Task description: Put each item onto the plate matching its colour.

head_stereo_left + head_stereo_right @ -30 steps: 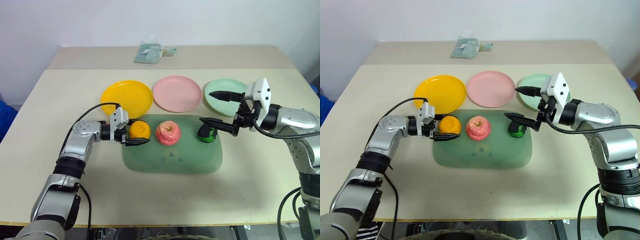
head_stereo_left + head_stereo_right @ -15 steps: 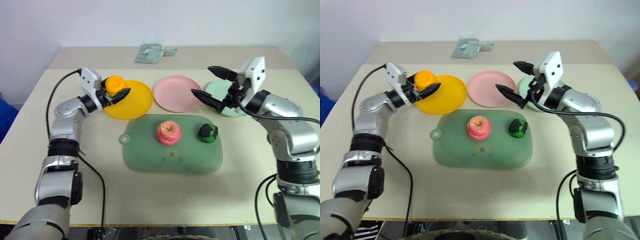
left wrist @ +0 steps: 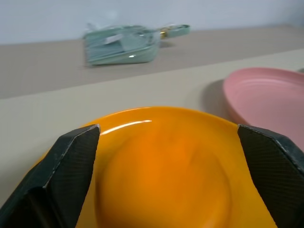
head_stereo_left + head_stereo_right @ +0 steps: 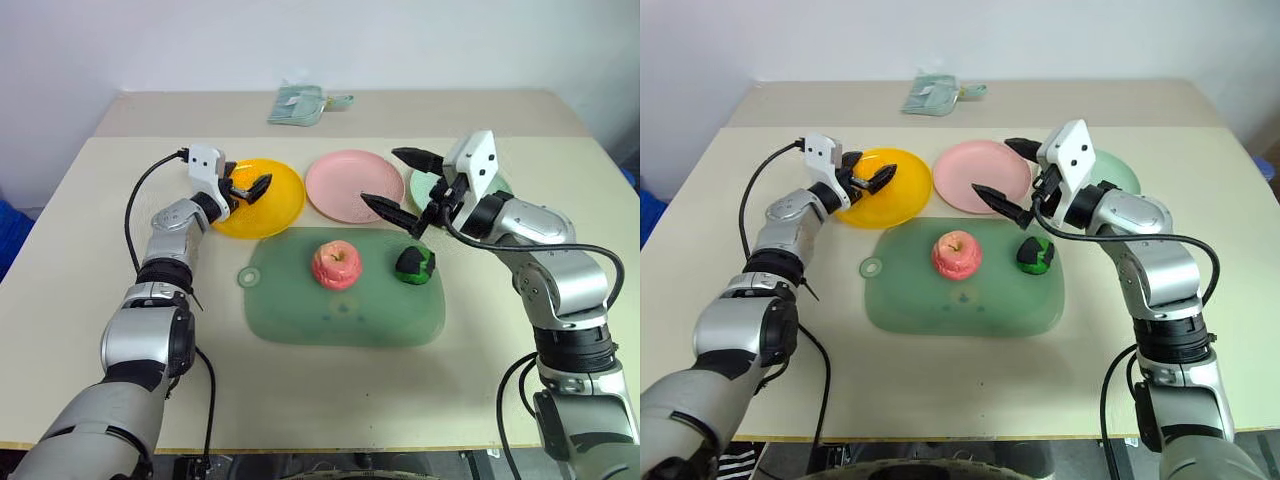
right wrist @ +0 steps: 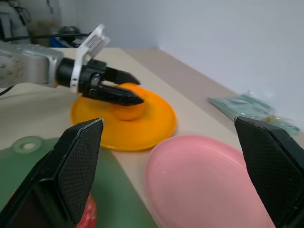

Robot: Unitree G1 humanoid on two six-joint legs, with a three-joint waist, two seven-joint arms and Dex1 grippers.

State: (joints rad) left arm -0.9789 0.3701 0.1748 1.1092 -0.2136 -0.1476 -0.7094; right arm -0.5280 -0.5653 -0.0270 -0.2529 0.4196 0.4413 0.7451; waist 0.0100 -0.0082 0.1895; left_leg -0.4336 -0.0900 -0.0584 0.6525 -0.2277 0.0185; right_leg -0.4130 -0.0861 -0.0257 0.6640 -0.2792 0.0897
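My left gripper (image 4: 247,187) is open and has let go of the ribbed orange-yellow toy (image 5: 129,110), which rests on the yellow plate (image 4: 282,207). The pink apple (image 4: 337,265) and the dark green lump (image 4: 414,264) lie on the dull-green mat (image 4: 300,312). My right gripper (image 4: 378,175) hangs open and empty above the gap between the pink plate (image 4: 340,183) and the mint green plate (image 4: 1112,172). It is behind and to the left of the green lump, and it partly hides the mint plate.
A pale green pouch (image 4: 300,103) lies at the back of the table. The three plates stand in a row behind the mat. Bare tabletop lies in front of the mat and along both sides.
My left gripper has carried the orange-yellow toy off the mat, up and back to the yellow plate. My right gripper has drifted left, away from the green lump, and stayed open.
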